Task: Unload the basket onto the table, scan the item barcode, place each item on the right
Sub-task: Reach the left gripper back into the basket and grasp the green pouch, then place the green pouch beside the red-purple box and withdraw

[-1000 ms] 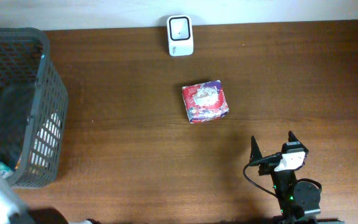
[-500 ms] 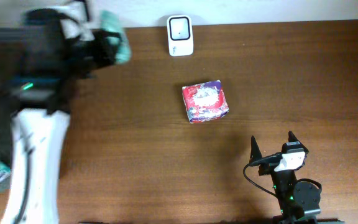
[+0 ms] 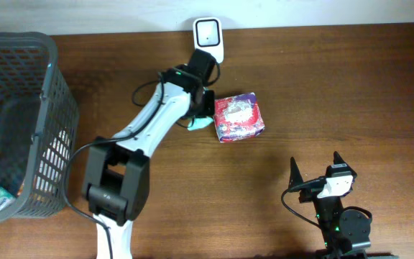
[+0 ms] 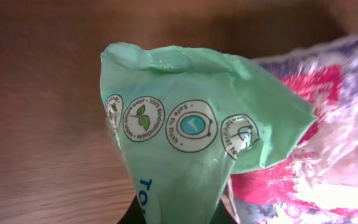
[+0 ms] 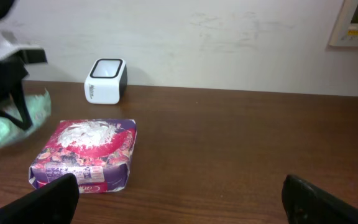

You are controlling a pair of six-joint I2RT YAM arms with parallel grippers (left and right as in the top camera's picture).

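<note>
Brown wooden table [image 3: 351,86] under a white wall, basket [image 3: 49,108] at the left edge. Left fingers [image 5: 14,93] are clamped on the green pouch [image 3: 200,123], just beside the purple packet [image 3: 237,116] and near the scanner [image 3: 208,41]. Scan not yet done. Right fingers [image 3: 294,173] are spread wide, empty. Only the left wrist view shows the pouch's printing; no barcode is visible there.
</note>
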